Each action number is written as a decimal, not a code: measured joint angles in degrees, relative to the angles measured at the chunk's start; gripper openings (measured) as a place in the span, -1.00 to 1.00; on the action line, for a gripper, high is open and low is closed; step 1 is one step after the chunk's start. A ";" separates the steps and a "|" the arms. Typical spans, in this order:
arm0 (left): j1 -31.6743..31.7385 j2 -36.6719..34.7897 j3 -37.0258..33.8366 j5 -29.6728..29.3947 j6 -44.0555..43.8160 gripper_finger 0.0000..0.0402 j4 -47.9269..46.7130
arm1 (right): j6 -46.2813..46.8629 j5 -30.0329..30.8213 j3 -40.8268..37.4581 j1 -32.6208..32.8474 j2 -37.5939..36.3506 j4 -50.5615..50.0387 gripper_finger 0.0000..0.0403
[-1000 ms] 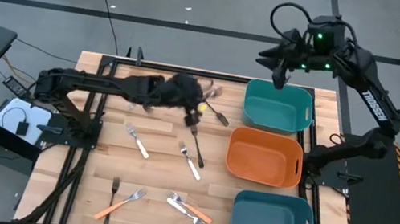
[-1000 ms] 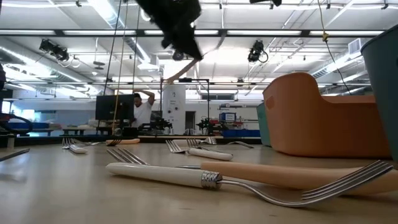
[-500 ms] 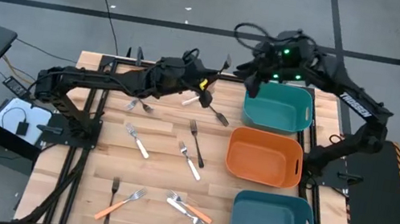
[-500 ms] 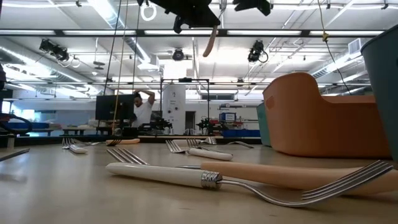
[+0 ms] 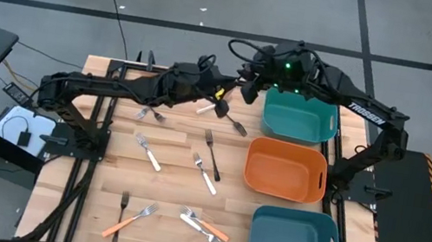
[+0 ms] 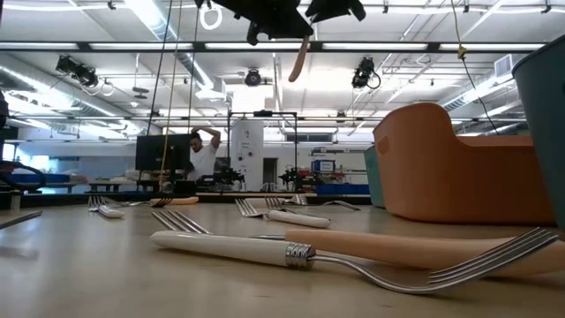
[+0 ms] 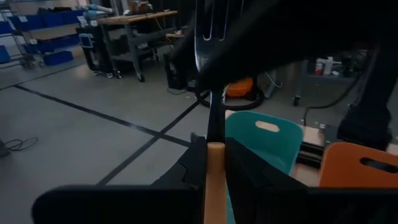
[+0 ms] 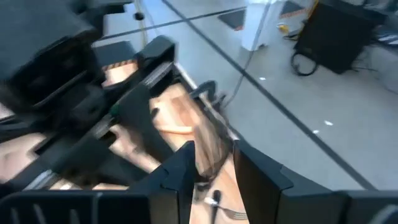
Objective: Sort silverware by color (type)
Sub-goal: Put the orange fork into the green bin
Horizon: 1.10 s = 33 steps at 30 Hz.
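- Left claw — raised above the far part of the wooden table, closed on the handle of an orange-handled fork. In the left wrist view the handle sits clamped between the two dark fingers and the metal tines point up and away from the claw.
- In the low view the same fork hangs by its orange handle from the left claw, high over the table top.
- Right claw — just beside the left claw, on the side toward the bins, and level with the fork's tine end. In the right wrist view its fingers stand apart with a blurred shape, seemingly the fork's tines, in the gap between them; no grip on it can be made out.
- Bins — a teal bin lies just beyond the right claw, an orange bin nearer the camera's bottom edge, and a second teal bin past that.
- Remaining forks lie flat on the table, below and in front of the two claws: a dark fork, a white-handled fork, another white-handled fork, and near the table's front edge an orange-handled fork and a small crossed pile.
- A person stands far off in the room behind the table.
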 joint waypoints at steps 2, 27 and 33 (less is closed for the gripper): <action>-0.01 0.00 0.00 -0.06 -0.01 -0.78 0.00 | 0.13 0.26 0.00 -0.02 0.00 0.01 -0.47; 0.66 -0.93 0.02 1.86 10.85 -0.39 -0.49 | -9.03 6.04 0.13 -2.79 -4.92 -16.29 -0.94; 1.45 -2.27 0.00 -2.63 15.37 -0.38 -14.10 | -8.00 6.24 -0.68 -6.25 -5.67 -28.96 -0.92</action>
